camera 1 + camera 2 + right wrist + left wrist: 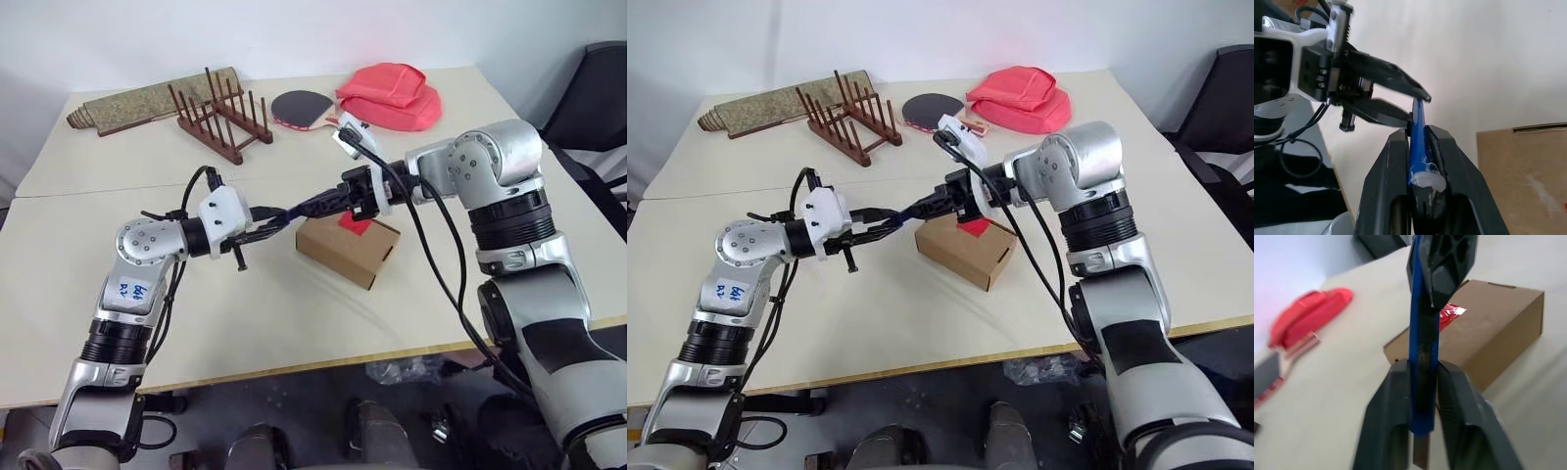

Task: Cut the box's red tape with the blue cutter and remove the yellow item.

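Both grippers pinch the blue cutter (1422, 347) midair: left gripper (1422, 382), right gripper (1420, 147), just beside the box's (348, 250) near-left edge; table (294, 323) bare in front.

I see open cream counter (294, 323) in front of the small brown cardboard box (348, 247); behind it the wooden dish rack (217, 116), paddle (299, 106) and red fabric bag (392, 96) crowd the back.
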`<state>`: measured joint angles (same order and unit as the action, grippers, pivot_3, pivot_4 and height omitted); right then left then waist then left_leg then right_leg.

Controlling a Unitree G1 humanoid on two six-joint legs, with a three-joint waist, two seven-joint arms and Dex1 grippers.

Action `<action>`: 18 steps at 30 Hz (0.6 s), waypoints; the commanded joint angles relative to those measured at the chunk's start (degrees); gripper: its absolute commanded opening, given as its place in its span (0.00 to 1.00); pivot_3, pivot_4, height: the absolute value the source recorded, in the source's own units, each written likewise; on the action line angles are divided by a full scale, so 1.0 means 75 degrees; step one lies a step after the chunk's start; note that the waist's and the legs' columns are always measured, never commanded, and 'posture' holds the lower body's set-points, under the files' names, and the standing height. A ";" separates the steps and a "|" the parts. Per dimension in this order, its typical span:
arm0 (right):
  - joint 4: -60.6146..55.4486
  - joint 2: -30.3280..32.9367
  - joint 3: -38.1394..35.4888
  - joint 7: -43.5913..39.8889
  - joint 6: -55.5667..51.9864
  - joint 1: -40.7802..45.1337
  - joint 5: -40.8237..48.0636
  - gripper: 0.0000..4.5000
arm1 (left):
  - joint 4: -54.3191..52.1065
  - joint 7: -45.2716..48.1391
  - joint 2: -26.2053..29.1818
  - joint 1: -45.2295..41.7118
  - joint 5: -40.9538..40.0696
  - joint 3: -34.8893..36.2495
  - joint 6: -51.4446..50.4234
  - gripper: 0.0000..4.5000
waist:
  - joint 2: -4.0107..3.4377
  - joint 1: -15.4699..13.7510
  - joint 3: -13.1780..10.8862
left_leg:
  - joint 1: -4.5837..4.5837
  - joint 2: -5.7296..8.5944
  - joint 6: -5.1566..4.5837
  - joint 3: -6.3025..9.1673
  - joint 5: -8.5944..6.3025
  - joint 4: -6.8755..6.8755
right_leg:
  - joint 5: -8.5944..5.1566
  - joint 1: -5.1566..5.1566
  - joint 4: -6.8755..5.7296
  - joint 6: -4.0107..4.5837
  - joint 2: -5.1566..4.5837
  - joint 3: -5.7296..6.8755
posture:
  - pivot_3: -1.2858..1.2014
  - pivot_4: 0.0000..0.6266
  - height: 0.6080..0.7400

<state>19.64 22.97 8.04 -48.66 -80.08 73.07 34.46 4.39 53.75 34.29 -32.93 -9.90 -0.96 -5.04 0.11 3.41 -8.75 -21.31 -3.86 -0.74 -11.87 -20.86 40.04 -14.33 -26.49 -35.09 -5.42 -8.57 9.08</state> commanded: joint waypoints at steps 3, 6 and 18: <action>-0.0776 0.0201 -0.0745 0.0263 -0.0141 0.0063 0.0220 0.04 | -0.0395 -0.0229 0.0211 -0.0048 -0.0823 0.0793 -0.1116 0.63 | 0.0000 -0.0005 0.0000 | 0.0000 0.0000 0.0000 0.0003 0.0000 0.0000 | 0.0000 0.0000 0.0001 0.0000 0.0000 0.0000 | 0.52 0.24 1.00; -0.0921 0.0257 -0.0903 0.0394 -0.0174 0.0034 0.0201 0.04 | -0.0601 -0.0194 0.0422 -0.0091 -0.1432 0.1211 -0.2013 0.85 | 0.0000 -0.0001 0.0000 | 0.0001 -0.0001 0.0001 0.0006 0.0000 0.0000 | 0.0000 0.0000 -0.0002 0.0000 0.0000 0.0000 | 0.52 0.24 1.00; -0.1527 0.0442 -0.1562 0.0939 -0.0304 -0.0161 0.0311 0.04 | -0.2337 -0.0829 0.0603 0.2549 -0.3793 0.2860 -0.5285 1.00 | 0.0003 -0.0015 -0.0003 | 0.0005 -0.0003 0.0014 0.0006 -0.0001 -0.0010 | 0.0000 0.0000 0.0001 0.0000 0.0003 -0.0005 | 0.52 0.24 1.00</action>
<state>10.88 26.07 -1.24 -42.25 -82.40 71.28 35.41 -7.73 48.43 39.66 -15.42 -34.53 19.39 -42.84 0.13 3.30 -8.78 -21.28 -3.88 -0.64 -11.80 -20.87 40.00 -14.34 -26.49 -35.11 -5.42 -8.55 9.01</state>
